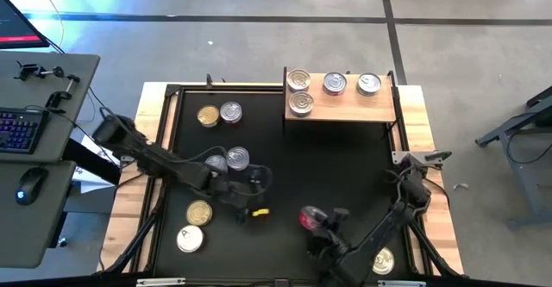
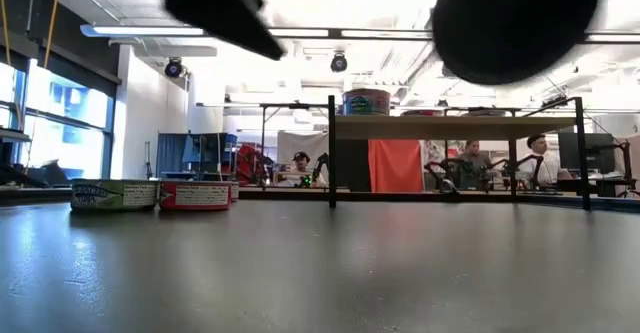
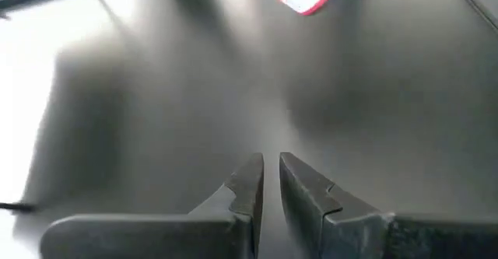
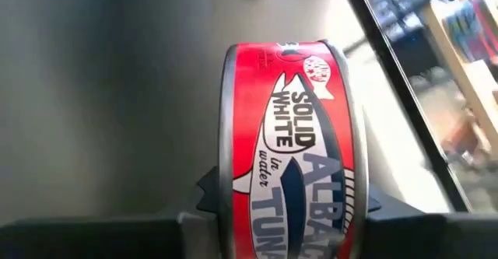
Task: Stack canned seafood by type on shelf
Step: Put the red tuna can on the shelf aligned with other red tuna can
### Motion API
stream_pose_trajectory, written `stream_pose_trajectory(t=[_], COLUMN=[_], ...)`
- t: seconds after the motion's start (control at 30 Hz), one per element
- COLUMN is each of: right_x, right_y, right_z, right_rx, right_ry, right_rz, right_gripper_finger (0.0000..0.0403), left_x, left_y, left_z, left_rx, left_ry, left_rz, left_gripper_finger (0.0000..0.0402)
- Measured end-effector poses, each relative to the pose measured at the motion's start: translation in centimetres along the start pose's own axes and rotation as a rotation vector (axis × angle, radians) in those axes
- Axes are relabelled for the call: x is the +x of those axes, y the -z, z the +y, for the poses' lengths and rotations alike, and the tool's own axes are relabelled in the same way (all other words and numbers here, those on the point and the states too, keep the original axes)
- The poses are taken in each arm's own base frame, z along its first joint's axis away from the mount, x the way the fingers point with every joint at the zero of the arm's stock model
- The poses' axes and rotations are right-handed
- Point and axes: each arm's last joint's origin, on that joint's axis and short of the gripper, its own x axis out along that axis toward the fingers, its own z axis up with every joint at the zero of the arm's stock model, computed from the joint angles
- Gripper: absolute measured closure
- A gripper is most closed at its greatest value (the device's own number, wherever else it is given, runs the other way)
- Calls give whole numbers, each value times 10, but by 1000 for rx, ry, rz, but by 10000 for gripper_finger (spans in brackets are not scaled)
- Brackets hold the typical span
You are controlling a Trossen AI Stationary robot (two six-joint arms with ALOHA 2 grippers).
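Observation:
A red-labelled tuna can [image 4: 292,150] is in my right gripper [image 1: 317,222], over the near middle of the black table. My left gripper [image 3: 271,183] hovers just to its left [image 1: 248,199], all but shut, with only a thin slit between the fingers and nothing in it. The shelf [image 1: 341,108], a light-wood board at the far right, carries several silver-topped cans, such as the can [image 1: 298,81] at the board's far left. Loose cans rest flat on the table: a gold-topped can [image 1: 208,116], a silver-topped can [image 1: 237,158] and another gold-topped can [image 1: 199,212]. My right gripper pinches the red can between its two fingers, one on each flat face [image 4: 226,193]. The can stands on edge in the hold, its printed wall turned toward the wrist camera. The fingers slant downward from the table's near side. The can hangs clear of the table.
Another gold-topped can [image 1: 382,259] lies at the near right beside my right arm, and a pale one [image 1: 190,239] at the near left. In the low view two cans [image 2: 150,194] sit far left. People sit in the room beyond the shelf [image 2: 455,127].

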Motion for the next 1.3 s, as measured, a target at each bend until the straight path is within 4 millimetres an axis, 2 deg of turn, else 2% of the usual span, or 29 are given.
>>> stream_pose_trajectory(t=[0.13,0.23,0.3,0.4,0.5,0.63,0.73,0.9,1.13,1.3], right_x=[22,50,64,78,96,127,154,183,198,201], right_y=[-19,-24,-31,-42,-44,-33,-24,-17,-13,-13], right_z=[-30,-63,-93,-145,-195,-243,-258,-266,-277,-283], right_rx=[0,-11,-11,-4,20,-17,-25,-9,-49,-73], right_ry=[5,68,89,128,212,311,336,343,311,259], right_rz=[-8,67,100,135,157,266,345,374,435,476], right_gripper_finger=[290,290,290,290,290,290,290,286,181,156], left_x=[-9,-10,-12,-16,-21,-26,-29,-32,-32,-32], left_y=[32,57,72,86,94,94,92,93,93,93], left_z=[-7,-16,-22,-30,-36,-42,-46,-51,-52,-51], left_rx=[-60,-113,-147,-200,-205,-179,-177,-168,-171,-175], left_ry=[-9,24,57,99,113,120,136,157,132,125], left_rz=[-126,-223,-262,-323,-365,-396,-423,-431,-433,-433], left_gripper_finger=[367,366,367,367,367,367,367,367,367,367])
